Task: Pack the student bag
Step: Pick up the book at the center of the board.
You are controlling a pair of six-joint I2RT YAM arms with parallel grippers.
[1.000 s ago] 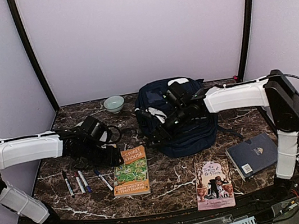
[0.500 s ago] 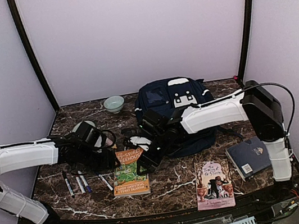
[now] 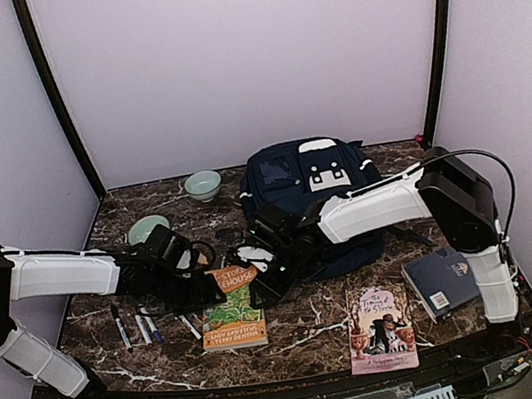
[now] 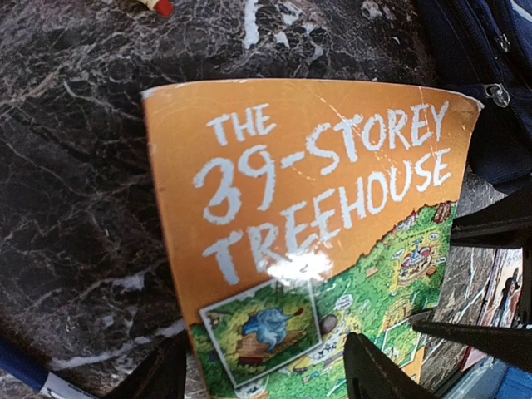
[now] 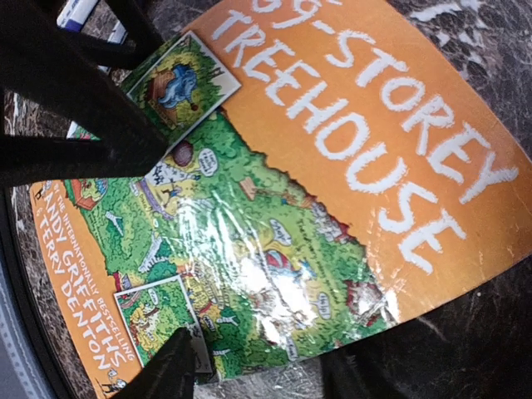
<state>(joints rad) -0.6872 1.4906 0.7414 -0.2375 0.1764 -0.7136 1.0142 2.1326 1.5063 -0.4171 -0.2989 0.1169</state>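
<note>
The student bag (image 3: 282, 172) is sitting upright at the back middle of the marble table (image 3: 306, 327), and we are seeing its navy fabric and a zip pull again in the top right corner of the left wrist view. Just in front of the bag, an orange and green paperback (image 3: 233, 311) is lying face up, with its far edge looking slightly lifted. Both arms are reaching in over this book. The left gripper (image 4: 266, 378) is hanging over the cover with its fingers spread wide and nothing between them. The right gripper (image 5: 266, 374) is hovering at the book's opposite side, its jaws also standing apart, and we are not seeing them pinch the cover. To the left of the book, several pens (image 3: 134, 327) are lying side by side. A pink book (image 3: 380, 328) and a dark blue book (image 3: 450, 277) are resting at the right front, and two pale bowls (image 3: 203, 184) are standing at the back left.
</note>
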